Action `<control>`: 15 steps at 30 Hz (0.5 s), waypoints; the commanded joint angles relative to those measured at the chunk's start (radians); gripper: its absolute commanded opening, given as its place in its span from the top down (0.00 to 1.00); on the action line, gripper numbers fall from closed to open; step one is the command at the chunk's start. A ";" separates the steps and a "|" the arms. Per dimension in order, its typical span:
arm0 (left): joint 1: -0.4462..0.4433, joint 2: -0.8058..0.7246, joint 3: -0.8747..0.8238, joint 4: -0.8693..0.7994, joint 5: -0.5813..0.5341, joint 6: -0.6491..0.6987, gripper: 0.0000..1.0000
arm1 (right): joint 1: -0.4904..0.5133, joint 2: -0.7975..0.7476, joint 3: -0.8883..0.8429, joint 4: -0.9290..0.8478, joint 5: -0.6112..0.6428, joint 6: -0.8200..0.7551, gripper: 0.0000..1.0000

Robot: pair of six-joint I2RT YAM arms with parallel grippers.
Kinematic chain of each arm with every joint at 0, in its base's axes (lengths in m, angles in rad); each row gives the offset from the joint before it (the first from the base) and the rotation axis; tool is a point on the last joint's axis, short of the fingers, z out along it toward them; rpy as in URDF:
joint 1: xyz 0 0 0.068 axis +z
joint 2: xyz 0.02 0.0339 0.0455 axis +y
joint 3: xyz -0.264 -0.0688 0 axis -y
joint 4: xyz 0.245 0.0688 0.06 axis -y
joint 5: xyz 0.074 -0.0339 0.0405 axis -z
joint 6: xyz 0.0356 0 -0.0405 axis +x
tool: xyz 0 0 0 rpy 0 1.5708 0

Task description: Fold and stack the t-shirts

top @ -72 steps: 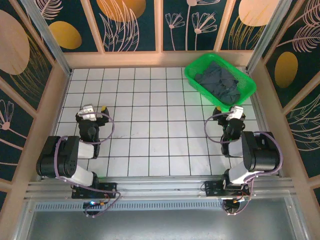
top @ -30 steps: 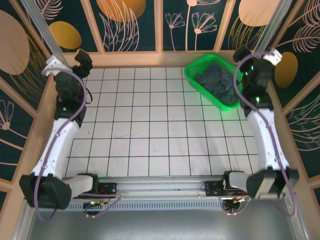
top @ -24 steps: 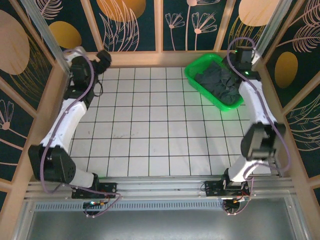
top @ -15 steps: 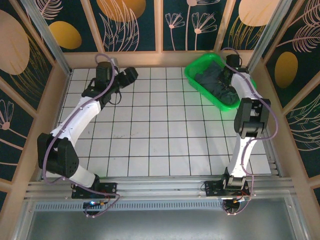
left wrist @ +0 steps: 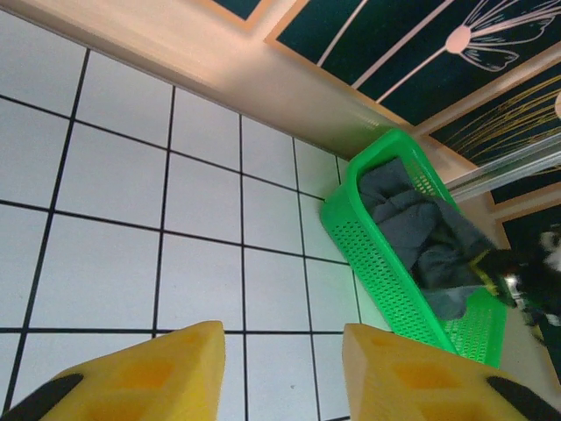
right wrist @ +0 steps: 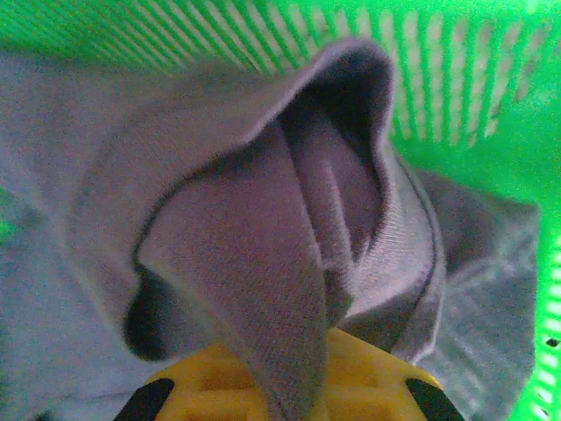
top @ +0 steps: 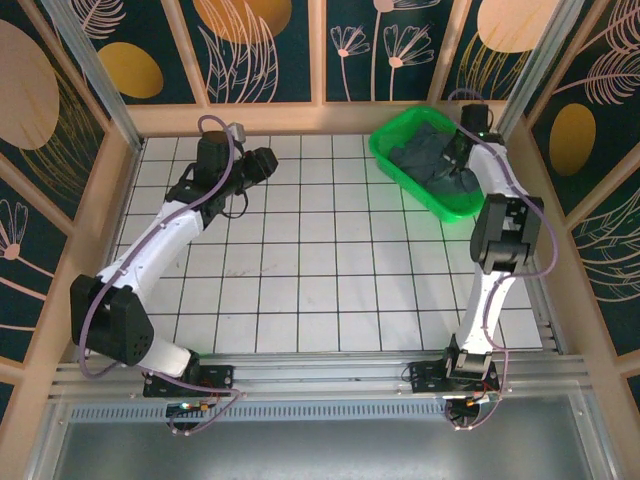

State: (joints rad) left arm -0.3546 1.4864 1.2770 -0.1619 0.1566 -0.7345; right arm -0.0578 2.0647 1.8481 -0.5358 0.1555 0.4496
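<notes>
The t-shirts (top: 420,160) lie crumpled inside the green basket (left wrist: 386,272). They look soft, light and limp, and will likely drape and snag on each other. The right claw (right wrist: 294,381) is clamped on a raised fold in the basket; a shoulder seam would probably lift cleaner. The left claw (left wrist: 280,368), fingers apart and empty, hangs over the counter (top: 300,260) well left of the basket.

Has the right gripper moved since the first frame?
Yes. The right gripper went from the near-right tiles away into the green basket, now shut on a grey t-shirt.
</notes>
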 commanded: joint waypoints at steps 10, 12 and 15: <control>0.002 -0.100 0.013 -0.105 -0.270 -0.015 0.69 | 0.198 -0.348 0.440 0.269 -0.068 -0.120 1.00; 0.002 -0.127 0.010 -0.126 -0.322 -0.021 0.69 | 0.288 -0.371 0.464 0.297 -0.051 -0.155 1.00; 0.002 -0.173 0.005 -0.163 -0.397 -0.027 0.68 | 0.455 -0.394 0.470 0.306 -0.001 -0.213 1.00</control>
State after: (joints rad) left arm -0.3546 1.3685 1.2766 -0.2695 -0.1234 -0.7464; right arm 0.2928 1.6867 2.2990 -0.2863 0.1314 0.3168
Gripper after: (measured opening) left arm 0.314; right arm 0.074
